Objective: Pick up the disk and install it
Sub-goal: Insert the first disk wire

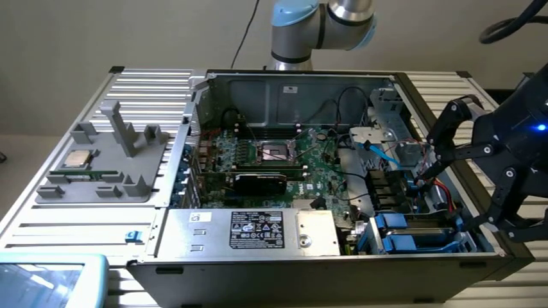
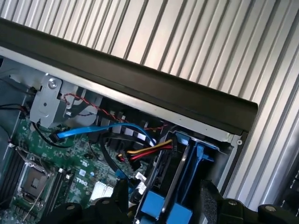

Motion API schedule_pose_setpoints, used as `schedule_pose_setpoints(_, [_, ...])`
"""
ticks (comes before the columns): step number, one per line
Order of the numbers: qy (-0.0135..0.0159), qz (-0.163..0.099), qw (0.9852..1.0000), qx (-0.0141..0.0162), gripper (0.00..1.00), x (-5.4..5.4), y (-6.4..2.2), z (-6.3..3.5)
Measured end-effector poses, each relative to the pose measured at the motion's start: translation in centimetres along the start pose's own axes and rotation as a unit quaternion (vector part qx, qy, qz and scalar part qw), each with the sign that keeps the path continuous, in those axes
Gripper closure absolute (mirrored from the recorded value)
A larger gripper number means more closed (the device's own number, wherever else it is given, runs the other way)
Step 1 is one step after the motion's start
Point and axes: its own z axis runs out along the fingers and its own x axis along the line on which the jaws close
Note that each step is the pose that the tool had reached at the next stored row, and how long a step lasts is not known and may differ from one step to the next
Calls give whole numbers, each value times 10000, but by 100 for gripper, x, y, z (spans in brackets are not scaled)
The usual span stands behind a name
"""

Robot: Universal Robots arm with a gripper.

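Hovering over the open computer case [image 1: 283, 80] on the ribbed bench [image 1: 145, 96], with the hand [image 1: 456, 199] spread wide and pinching nothing. Hanging above the case's corner on the exterior view's right, the one nearest the camera.

Spotting the disk [image 1: 409, 239] straight below: blue rails and tabs down in the drive bay, hard against the case's side wall, just beside the big silver box [image 1: 248, 231] along the front edge. Looks set into the bay; cannot tell whether fully seated.

Over to the wrist view: straddling the blue rails with the fingers [image 2: 119, 193], one to each side, apart from the plastic so far as can be seen. Reading the long axis as running from the hand out toward the case's black rim [image 2: 140, 79], so spanning the short width, not the length.

Noting a blue cable [image 2: 93, 130] and a red-and-yellow bundle [image 2: 145, 151] close alongside the bay, on the motherboard [image 1: 283, 160] side.

No sideways offset to speak of, by this judgement: directly under, squarely between the fingers.
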Motion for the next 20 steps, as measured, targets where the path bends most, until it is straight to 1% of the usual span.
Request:
schedule_pose_setpoints(2, [6,-170,9999,32,26,-3,0,17])
schedule_pose_setpoints(3, [9,-246,9997,46,20,-5,-1,25])
schedule_pose_setpoints(4, [10,-299,9995,55,20,-6,-1,28])
schedule_pose_setpoints(7, [7,-310,9995,59,20,-6,-1,28])
schedule_pose_setpoints(8, [7,-310,9995,59,23,-6,-1,29])
schedule_pose_setpoints(9, [7,-310,9995,59,23,-6,-1,28])
schedule_pose_setpoints(11, [7,-311,9995,59,36,-6,-1,28])
schedule_pose_setpoints(12, [7,-311,9995,59,36,-6,-1,28])
schedule_pose_setpoints(13, [7,-311,9995,60,42,-8,-2,28])
schedule_pose_setpoints(14, [10,-311,9995,62,42,-14,-4,27])
schedule_pose_setpoints(15, [15,-311,9995,65,48,-23,-7,25])
schedule_pose_setpoints(16, [24,-311,9995,68,48,-40,-13,20])
schedule_pose_setpoints(17, [41,-310,9995,67,48,-65,-22,15])
schedule_pose_setpoints(19, [81,-311,9995,51,50,-115,-41,7])
schedule_pose_setpoints(20, [92,-311,9995,47,50,-140,-50,2])
